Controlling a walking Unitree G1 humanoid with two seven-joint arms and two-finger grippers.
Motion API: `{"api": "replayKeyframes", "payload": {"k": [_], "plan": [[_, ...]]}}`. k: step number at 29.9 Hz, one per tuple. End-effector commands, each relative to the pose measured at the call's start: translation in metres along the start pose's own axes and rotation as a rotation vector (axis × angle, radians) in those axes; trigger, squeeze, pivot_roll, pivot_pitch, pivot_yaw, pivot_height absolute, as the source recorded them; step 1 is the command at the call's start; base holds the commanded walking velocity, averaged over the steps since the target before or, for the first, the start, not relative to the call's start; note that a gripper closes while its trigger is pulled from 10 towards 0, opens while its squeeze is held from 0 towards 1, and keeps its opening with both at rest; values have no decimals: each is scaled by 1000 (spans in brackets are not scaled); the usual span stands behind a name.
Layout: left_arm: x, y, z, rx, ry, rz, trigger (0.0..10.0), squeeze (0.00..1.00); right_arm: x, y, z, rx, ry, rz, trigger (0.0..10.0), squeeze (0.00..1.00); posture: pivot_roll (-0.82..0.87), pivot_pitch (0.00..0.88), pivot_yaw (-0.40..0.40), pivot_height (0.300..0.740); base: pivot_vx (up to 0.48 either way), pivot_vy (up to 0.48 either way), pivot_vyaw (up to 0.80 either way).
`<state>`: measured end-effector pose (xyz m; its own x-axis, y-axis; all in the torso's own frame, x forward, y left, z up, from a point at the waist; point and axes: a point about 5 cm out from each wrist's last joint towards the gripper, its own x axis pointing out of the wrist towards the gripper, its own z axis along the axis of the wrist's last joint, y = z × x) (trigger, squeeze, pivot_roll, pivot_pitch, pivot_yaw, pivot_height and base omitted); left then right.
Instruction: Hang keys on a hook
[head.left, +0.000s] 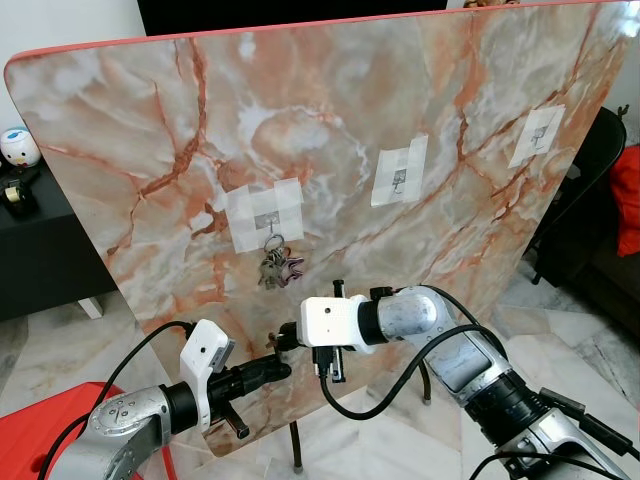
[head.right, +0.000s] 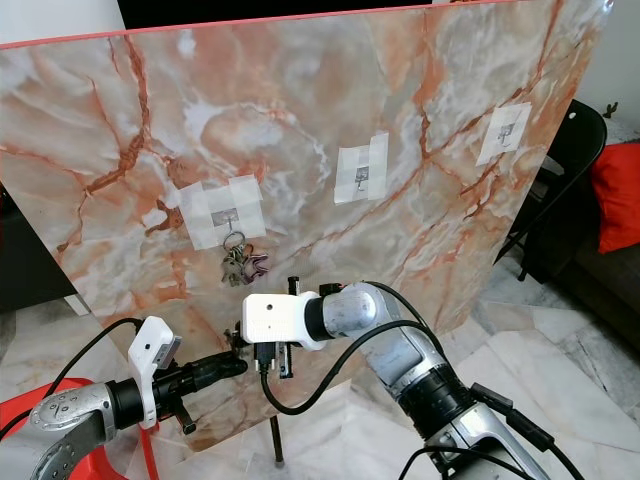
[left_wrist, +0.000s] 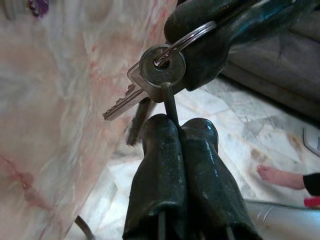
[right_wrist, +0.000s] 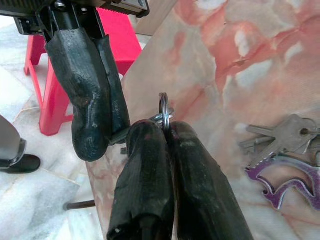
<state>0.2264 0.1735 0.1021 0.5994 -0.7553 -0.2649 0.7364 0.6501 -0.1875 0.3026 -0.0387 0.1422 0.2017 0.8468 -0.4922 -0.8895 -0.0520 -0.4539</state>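
The right gripper (right_wrist: 167, 131) pinches the key ring (right_wrist: 164, 111). The left gripper (left_wrist: 179, 127) pinches a silver key (left_wrist: 145, 86) on that ring, low before the marble board (head.left: 330, 130). A loose key's long blade points at the board. Another key bunch (head.left: 277, 266) hangs on a taped hook (head.left: 270, 216).

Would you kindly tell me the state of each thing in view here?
Left tool: shut on held keys
Right tool: shut on held keys' ring
Held keys: gripped by both tools, not hung
Key bunch: hanging on left hook
Middle hook: bare
Right hook: bare
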Motion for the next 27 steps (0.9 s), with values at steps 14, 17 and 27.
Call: {"api": "replayKeyframes", "payload": {"k": [14, 17, 27], "plan": [[-1, -5, 5, -66, -44, -65, 10000, 0, -4, -11, 14, -24, -48, -37, 10000, 0, 58, 0, -59, 728, 0, 0, 0], [-1, -6, 4, -69, -36, -74, 10000, 0, -4, -12, 14, -24, -51, -38, 10000, 0, 59, 0, -59, 728, 0, 0, 0], [-1, -9, -1, -67, -10, -98, 10000, 965, -1, -11, 20, -29, -76, -28, 10000, 0, 59, 0, -62, 728, 0, 0, 0]]}}
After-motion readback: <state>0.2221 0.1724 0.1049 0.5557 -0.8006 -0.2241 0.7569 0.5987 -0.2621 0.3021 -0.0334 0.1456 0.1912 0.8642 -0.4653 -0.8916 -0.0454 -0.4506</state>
